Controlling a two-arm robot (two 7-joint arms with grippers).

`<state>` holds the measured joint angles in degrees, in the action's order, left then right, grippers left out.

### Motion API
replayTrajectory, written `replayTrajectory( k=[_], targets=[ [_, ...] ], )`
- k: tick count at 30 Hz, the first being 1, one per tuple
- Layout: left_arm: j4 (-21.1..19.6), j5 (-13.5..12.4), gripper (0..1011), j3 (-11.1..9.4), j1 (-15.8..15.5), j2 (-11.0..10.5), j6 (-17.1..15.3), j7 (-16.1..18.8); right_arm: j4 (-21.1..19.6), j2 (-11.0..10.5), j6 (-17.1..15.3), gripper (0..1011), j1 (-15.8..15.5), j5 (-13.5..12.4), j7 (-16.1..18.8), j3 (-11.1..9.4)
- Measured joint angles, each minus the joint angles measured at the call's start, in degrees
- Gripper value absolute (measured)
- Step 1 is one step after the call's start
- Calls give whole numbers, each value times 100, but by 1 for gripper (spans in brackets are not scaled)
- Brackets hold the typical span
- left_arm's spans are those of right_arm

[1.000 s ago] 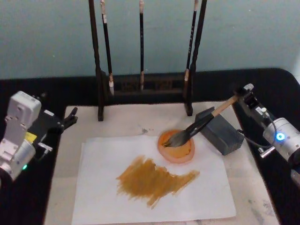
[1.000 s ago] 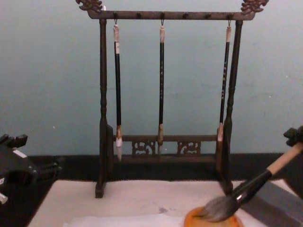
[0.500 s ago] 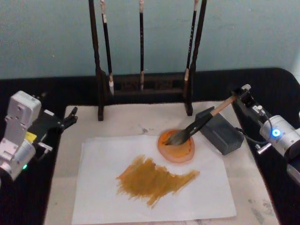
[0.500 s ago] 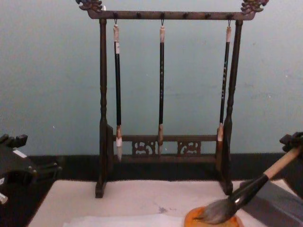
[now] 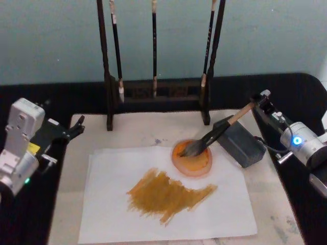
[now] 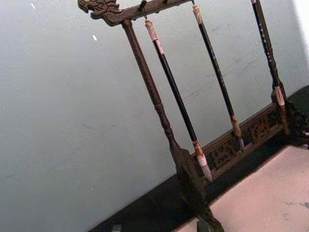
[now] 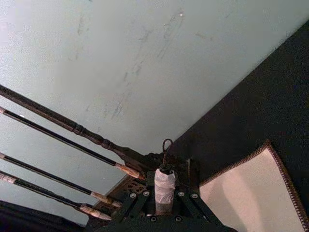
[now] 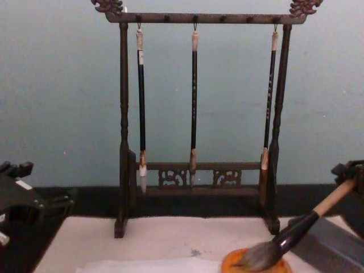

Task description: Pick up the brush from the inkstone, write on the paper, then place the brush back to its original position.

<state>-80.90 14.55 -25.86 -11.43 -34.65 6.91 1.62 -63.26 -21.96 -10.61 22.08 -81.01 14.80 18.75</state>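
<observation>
Nearest to us lay the paper (image 5: 112, 199), a white sheet spread on the off-white mat (image 5: 138, 132) and marked across its middle with a broad ochre smear (image 5: 166, 196). At the sheet's far right edge sat the inkstone (image 5: 196, 166), a round orange dish. The brush (image 5: 217, 133) leaned with its grey tuft down in that dish. Its black ferrule and pale handle rose away to the right, passing over the far left corner of a grey block (image 5: 242, 145) just beside the dish.

The right hand (image 5: 258, 102) was closed on the very top of the handle, above and to the right of the inkstone and beyond the block. In the right wrist view we saw the white-wrapped end of the handle clamped between its fingers (image 7: 140, 200), with the dark loop standing free above them. So the tuft lay low and to the left of the hand, and the held end lay inside its grip.

The left hand (image 5: 74, 128) hung idle over the black table (image 5: 61, 94) at the mat's left edge, well apart from the brush. We could not tell whether it was open or closed.

Farthest back stood the dark wooden rack (image 5: 156, 94), with three slim brushes (image 5: 154, 46) hanging from its top bar.
</observation>
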Motion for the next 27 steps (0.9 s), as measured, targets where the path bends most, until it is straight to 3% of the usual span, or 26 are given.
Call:
replayTrajectory(
  k=[14,18,27],
  targets=[
    [0,0,1010,0,0,0,0,0,8,-8,41,156,7,2,17,17],
    [0,0,1010,0,0,0,0,0,8,-6,33,247,6,2,17,14],
    [0,0,1010,0,0,0,0,0,4,-3,23,574,3,3,14,7]
  ],
)
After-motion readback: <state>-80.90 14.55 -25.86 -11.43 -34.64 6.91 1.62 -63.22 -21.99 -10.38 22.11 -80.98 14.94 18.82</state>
